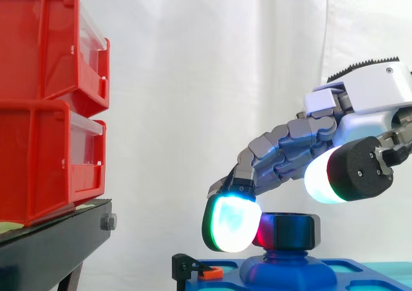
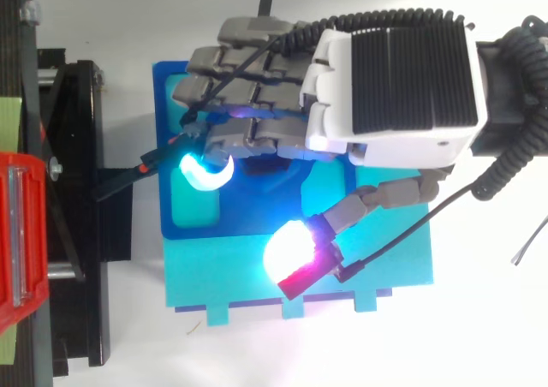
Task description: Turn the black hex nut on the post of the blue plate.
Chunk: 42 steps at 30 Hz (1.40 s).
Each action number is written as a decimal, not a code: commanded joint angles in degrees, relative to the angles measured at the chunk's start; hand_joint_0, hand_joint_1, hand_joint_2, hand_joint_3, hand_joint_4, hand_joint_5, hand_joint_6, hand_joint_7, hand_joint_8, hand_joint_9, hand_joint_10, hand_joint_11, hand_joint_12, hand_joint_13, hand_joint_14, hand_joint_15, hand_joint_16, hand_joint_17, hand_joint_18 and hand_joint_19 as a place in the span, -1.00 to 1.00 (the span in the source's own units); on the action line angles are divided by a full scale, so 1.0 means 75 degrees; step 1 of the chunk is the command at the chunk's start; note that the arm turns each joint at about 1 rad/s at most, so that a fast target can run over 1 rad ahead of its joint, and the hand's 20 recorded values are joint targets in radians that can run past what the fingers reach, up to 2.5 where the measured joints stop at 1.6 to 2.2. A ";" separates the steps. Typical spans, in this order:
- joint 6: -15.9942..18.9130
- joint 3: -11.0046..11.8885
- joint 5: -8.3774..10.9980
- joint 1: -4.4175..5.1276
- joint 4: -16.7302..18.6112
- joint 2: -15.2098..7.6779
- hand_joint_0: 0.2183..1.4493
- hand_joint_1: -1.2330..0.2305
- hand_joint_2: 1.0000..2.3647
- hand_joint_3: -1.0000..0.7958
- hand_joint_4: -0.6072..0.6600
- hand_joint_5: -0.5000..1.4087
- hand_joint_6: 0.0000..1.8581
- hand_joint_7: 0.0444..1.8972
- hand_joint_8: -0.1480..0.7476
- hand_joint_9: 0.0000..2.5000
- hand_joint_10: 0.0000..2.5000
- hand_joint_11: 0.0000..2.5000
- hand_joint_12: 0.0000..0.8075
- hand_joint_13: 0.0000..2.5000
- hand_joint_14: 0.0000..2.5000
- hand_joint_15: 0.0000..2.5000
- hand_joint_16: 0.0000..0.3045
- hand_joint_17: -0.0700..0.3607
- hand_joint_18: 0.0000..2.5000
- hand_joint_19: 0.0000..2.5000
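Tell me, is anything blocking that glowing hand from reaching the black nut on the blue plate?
Nothing visible. The hand curls over the black hex nut on the blue plate, one cyan fingertip against the nut's left side in the side view.
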 commanded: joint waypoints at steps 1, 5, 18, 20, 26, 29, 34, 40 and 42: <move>-0.0003 0.0000 -0.0127 -0.0063 -0.0010 0.0000 -0.59 0.16 -1.00 -0.44 0.27 -0.69 -0.46 -0.20 -0.16 -0.81 -1.00 -1.00 -0.09 -0.92 -1.00 -0.92 -0.61 -0.06 -0.99 -0.80; -0.0038 0.0000 -0.0209 -0.0133 -0.0010 0.0000 -0.59 0.15 -1.00 -0.44 0.27 -0.69 -0.46 -0.20 -0.16 -0.81 -1.00 -1.00 -0.09 -0.92 -1.00 -0.93 -0.61 -0.06 -0.98 -0.80; -0.0085 0.0000 -0.0526 -0.0309 -0.0045 0.0000 -0.59 0.15 -1.00 -0.44 0.26 -0.69 -0.46 -0.20 -0.16 -0.82 -1.00 -1.00 -0.09 -0.92 -1.00 -0.93 -0.62 -0.06 -0.99 -0.80; -0.0085 0.0000 -0.0608 -0.0356 -0.0045 0.0000 -0.59 0.15 -1.00 -0.44 0.27 -0.69 -0.46 -0.20 -0.16 -0.82 -1.00 -1.00 -0.09 -0.92 -1.00 -0.93 -0.62 -0.06 -0.99 -0.80; -0.0085 0.0000 -0.0748 -0.0438 -0.0057 0.0000 -0.59 0.15 -1.00 -0.44 0.27 -0.69 -0.46 -0.20 -0.16 -0.82 -1.00 -1.00 -0.09 -0.92 -1.00 -0.93 -0.62 -0.06 -0.99 -0.80; -0.0085 0.0000 -0.0854 -0.0485 -0.0068 0.0000 -0.59 0.15 -1.00 -0.44 0.27 -0.69 -0.46 -0.20 -0.16 -0.81 -1.00 -1.00 -0.09 -0.92 -1.00 -0.93 -0.61 -0.06 -0.99 -0.80; -0.0085 0.0000 -0.0936 -0.0567 -0.0068 0.0000 -0.59 0.15 -1.00 -0.44 0.26 -0.69 -0.46 -0.20 -0.16 -0.81 -1.00 -1.00 -0.09 -0.92 -1.00 -0.93 -0.61 -0.06 -0.99 -0.80; -0.0085 0.0000 -0.1065 -0.0637 -0.0068 0.0000 -0.59 0.15 -1.00 -0.44 0.26 -0.69 -0.46 -0.21 -0.16 -0.82 -1.00 -1.00 -0.09 -0.92 -1.00 -0.93 -0.61 -0.06 -0.99 -0.80; -0.0085 0.0000 -0.1100 -0.0661 -0.0068 0.0012 -0.59 0.15 -1.00 -0.44 0.27 -0.69 -0.46 -0.20 -0.16 -0.82 -1.00 -1.00 -0.09 -0.92 -1.00 -0.93 -0.61 -0.06 -0.98 -0.80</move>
